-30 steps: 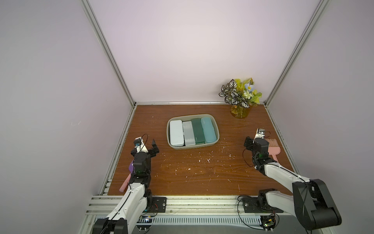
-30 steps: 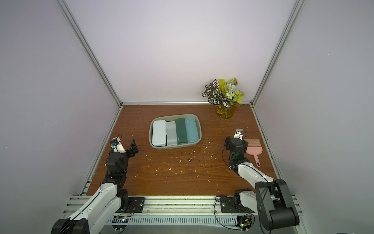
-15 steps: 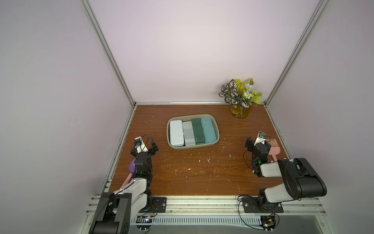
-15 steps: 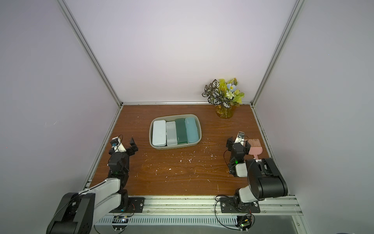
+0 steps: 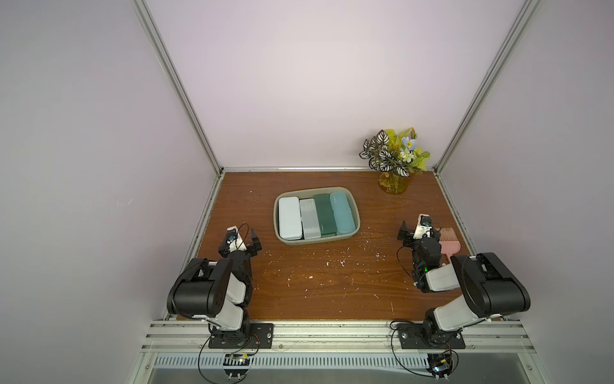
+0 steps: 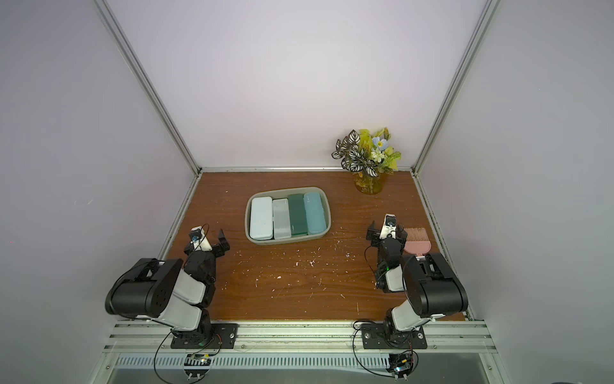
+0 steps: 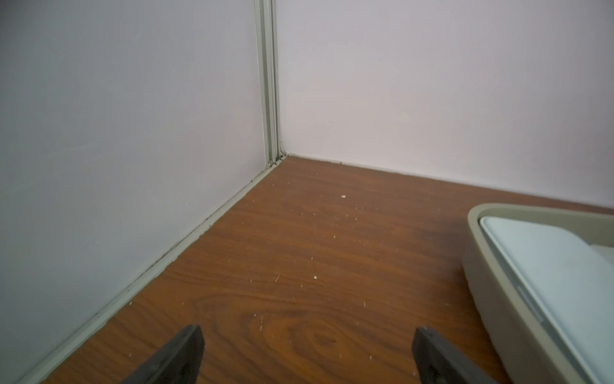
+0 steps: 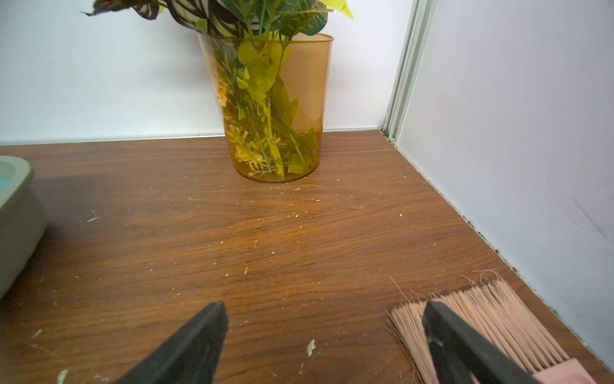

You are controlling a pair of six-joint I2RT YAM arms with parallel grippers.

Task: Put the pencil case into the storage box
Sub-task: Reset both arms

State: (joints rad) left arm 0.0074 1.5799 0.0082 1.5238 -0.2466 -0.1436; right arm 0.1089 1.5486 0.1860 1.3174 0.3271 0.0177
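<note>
Left hand (image 7: 307, 332) and right hand (image 8: 325, 309) stand open, flanking the storage box (image 5: 312, 240).

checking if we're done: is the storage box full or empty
Full: four pencil cases lie side by side across the storage box, filling its width.

readable text: none | brands, numbers, signs: none legible in any view | nearest candidate: a tiny pale mark at the 12 o'clock end of the teal pencil case (image 5: 342, 216), lying in the storage box (image 5: 319, 240); too small to read in both top views
</note>
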